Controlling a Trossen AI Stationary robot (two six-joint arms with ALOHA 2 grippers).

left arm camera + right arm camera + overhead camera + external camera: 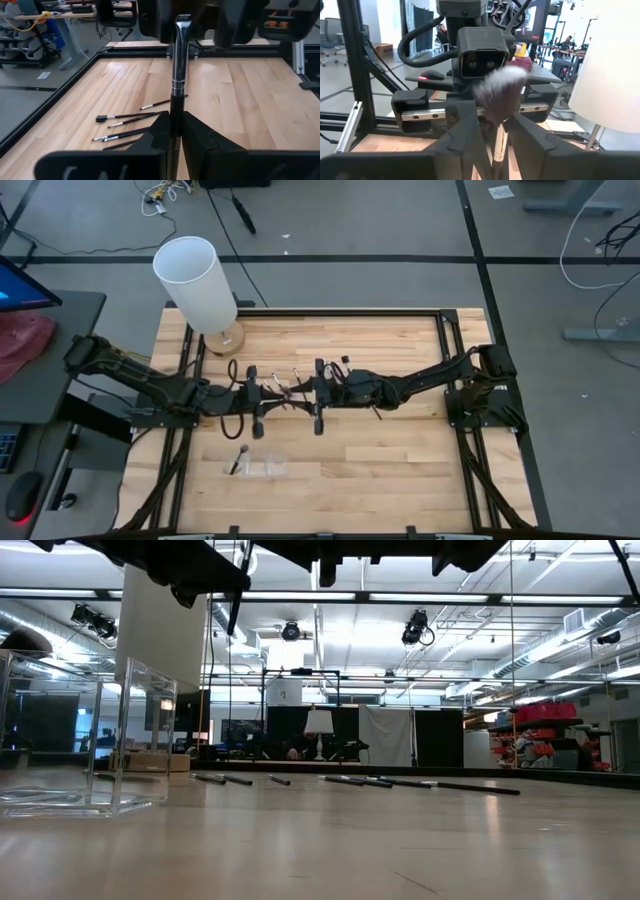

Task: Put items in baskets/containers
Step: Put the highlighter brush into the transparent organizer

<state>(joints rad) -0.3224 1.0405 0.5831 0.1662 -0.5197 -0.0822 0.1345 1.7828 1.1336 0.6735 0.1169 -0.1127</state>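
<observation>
Mid-table handover, seen from both wrists. Your left gripper (175, 119) is clamped on the dark handle of one brush (179, 75), holding it above the table (400, 460) with the silver ferrule and tuft pointing up. That offers the upper end of the brush for a second grip. Your right gripper (497, 127) faces it head-on, its fingers (462, 132) spread to either side of the ferrule with a gap showing on both sides, so the pale tuft sits between them without being squeezed. The brush's weight therefore appears to rest on the left gripper alone. The high view shows the two arms meeting nose to nose over the middle of the table, well short of the clear tray (264, 469) near the front edge, where one brush (238, 460) already lies. The remaining brushes (125, 122) lie loose on the wood, below and beside the meeting point. The white cylinder (197, 278) at the back left corner plays no part. Judged from this, the transfer is not complete: release the left only once the right has closed firmly.
</observation>
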